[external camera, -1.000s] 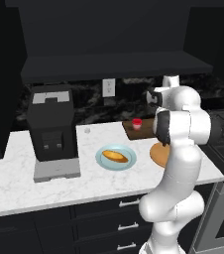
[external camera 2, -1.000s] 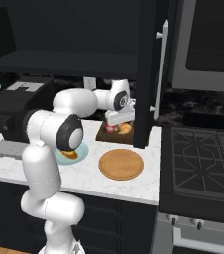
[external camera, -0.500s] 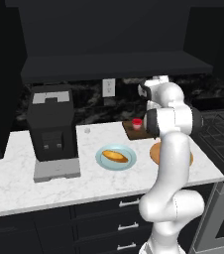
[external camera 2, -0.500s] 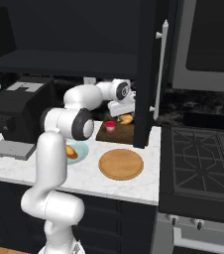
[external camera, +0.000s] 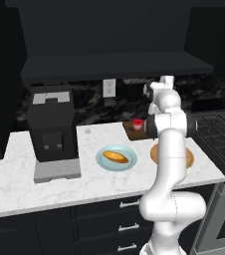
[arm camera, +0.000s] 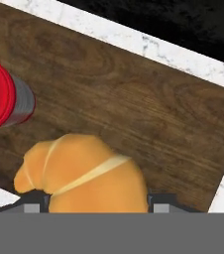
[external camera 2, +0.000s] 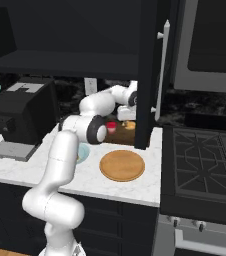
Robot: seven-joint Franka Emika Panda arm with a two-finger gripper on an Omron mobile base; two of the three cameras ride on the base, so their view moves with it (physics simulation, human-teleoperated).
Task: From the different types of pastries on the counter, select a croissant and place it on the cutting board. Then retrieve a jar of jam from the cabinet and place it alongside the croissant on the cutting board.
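Observation:
In the hand view the croissant (arm camera: 84, 173), a curved golden-brown pastry, sits between my two fingertips (arm camera: 34, 203), which press on its sides. My gripper (arm camera: 98, 202) is shut on it, low over the dark wooden cutting board (arm camera: 134, 99); whether the croissant touches the board I cannot tell. In the right base view the gripper (external camera 2: 127, 116) reaches down at the back of the counter (external camera 2: 135, 187), with the croissant (external camera 2: 130, 125) under it. The longer loaf-shaped pastry (external camera: 115, 157) lies on a pale blue plate. The black cabinet's door (external camera 2: 147, 75) stands open. The jar of jam is on the cutting board.
The jar of jam, a small cylinder with a red top and grey side (arm camera: 2, 94), stands on the board's left part, close to the croissant. A round tan wooden plate (external camera: 171, 155) lies near the front. A black coffee machine (external camera: 52, 129) is at the left, a stove (external camera 2: 205, 165) at the right.
The arm has shifted, keeping the hand over the cutting board. The red-topped cylinder and the plated pastry have stayed put.

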